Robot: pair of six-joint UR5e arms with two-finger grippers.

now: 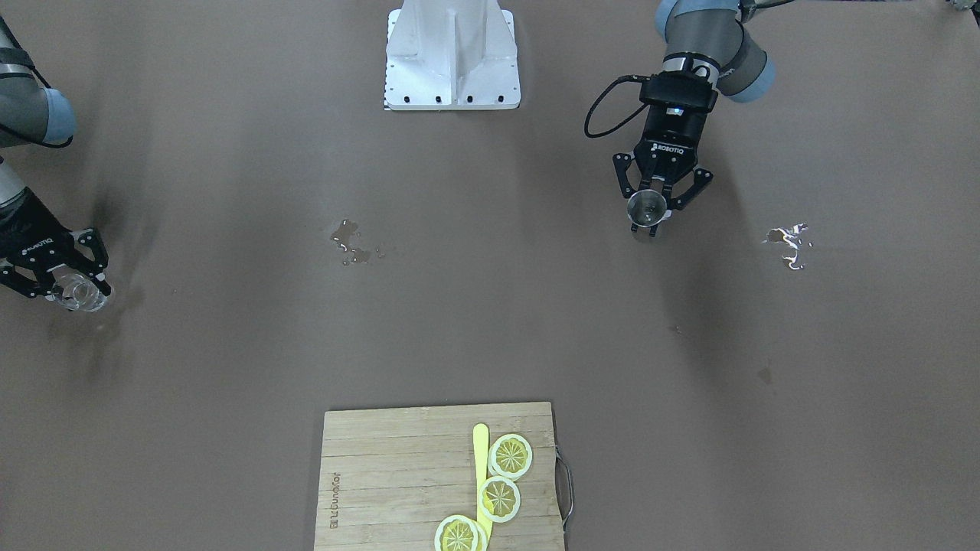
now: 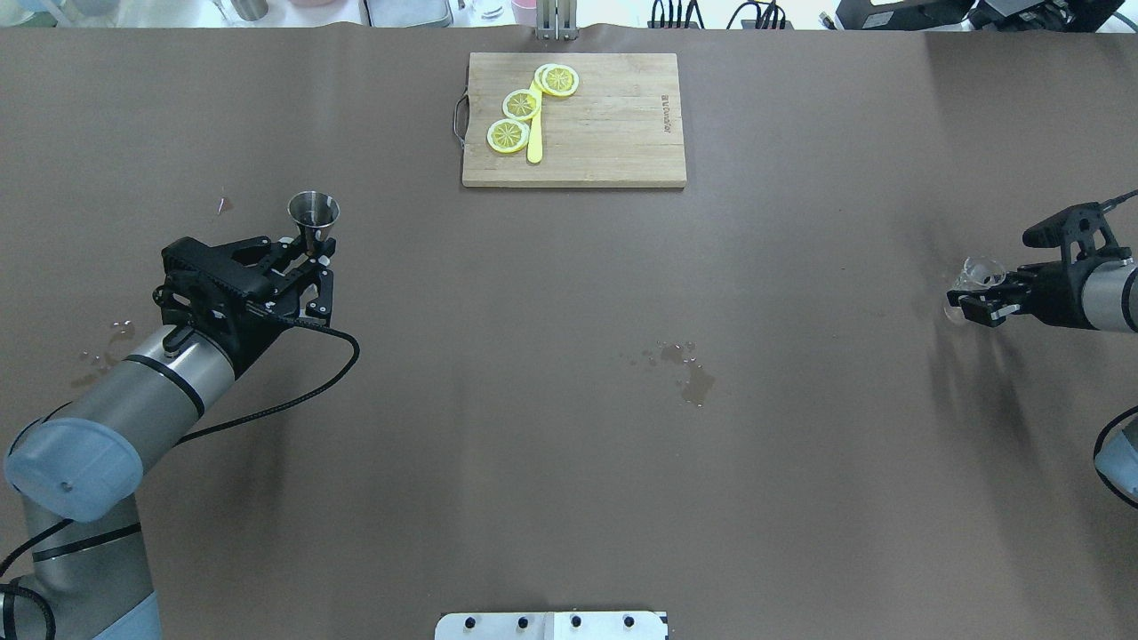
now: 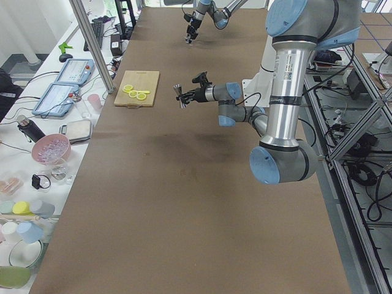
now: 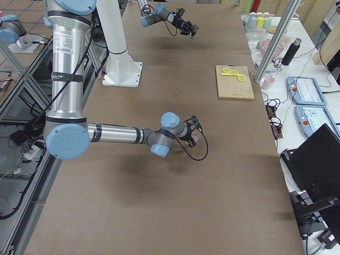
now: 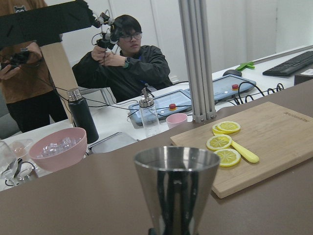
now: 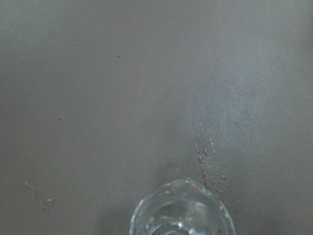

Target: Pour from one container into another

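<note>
The left claw [image 2: 312,252] is pinching an upright conical steel cup [image 2: 313,212], and the right claw [image 2: 976,304] is pinching a small clear glass [image 2: 978,272], well apart above the worktop [image 2: 569,444]. Pouring is not yet starting; bringing them together looks next.

One steel jigger [image 2: 313,213], one clear glass [image 2: 973,276], one cutting board [image 2: 605,133], three lemon slices [image 2: 521,104], one yellow knife [image 2: 534,147].
</note>
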